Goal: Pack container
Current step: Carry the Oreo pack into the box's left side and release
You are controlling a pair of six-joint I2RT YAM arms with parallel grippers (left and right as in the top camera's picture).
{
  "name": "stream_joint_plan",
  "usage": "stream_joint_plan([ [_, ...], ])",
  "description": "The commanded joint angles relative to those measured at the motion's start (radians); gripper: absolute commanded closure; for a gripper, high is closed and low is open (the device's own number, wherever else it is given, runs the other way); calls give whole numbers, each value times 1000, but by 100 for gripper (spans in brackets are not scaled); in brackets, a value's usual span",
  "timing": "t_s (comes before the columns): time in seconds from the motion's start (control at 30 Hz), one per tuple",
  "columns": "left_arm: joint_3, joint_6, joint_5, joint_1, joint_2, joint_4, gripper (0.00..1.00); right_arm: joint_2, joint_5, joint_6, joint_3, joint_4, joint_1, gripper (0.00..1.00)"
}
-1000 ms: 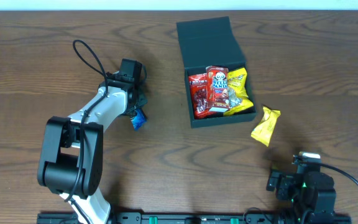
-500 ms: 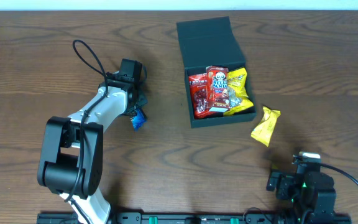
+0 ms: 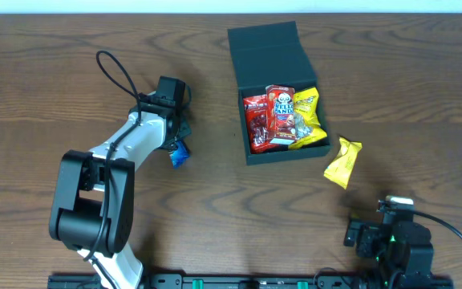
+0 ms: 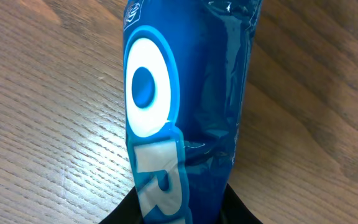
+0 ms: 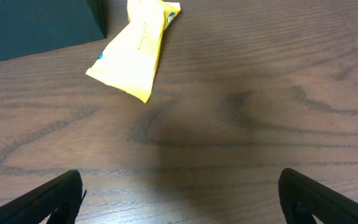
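Note:
The dark teal container (image 3: 284,154) stands open at the table's centre back, its flap lid (image 3: 265,53) lying back. Red, white-red and yellow snack packets (image 3: 280,117) lie inside. My left gripper (image 3: 176,147) is left of the container, shut on a blue packet (image 3: 179,153) that fills the left wrist view (image 4: 179,106) just above the wood. A yellow packet (image 3: 342,162) lies on the table right of the container; it also shows in the right wrist view (image 5: 134,51). My right gripper (image 5: 179,193) is open and empty at the front right, near the table edge.
A black cable loop (image 3: 119,76) rises from the left arm. The container's corner (image 5: 36,25) shows at the top left of the right wrist view. Bare wood (image 3: 375,80) surrounds the container.
The left arm has shifted very slightly to the right with the blue packet. The right arm has not moved.

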Motion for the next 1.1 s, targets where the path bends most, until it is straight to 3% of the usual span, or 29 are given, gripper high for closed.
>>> stream_joint_plan([
  [0.0, -2, 5, -9, -15, -25, -14, 85, -4, -3, -9, -4, -5, -13, 1],
  [0.17, 29, 35, -14, -44, -63, -68, 94, -4, -3, -9, -4, -4, -13, 1],
  [0.67, 348, 161, -70, -256, -94, -315, 94, -4, -3, -9, -4, -5, -13, 1],
  [0.87, 465, 144, -70, -393, -69, -326, 94, -4, -3, -9, -4, -5, -13, 1],
  [1.07, 545, 31, -68, -430, 15, -335, 94, -4, -3, -9, -4, -5, -13, 1],
])
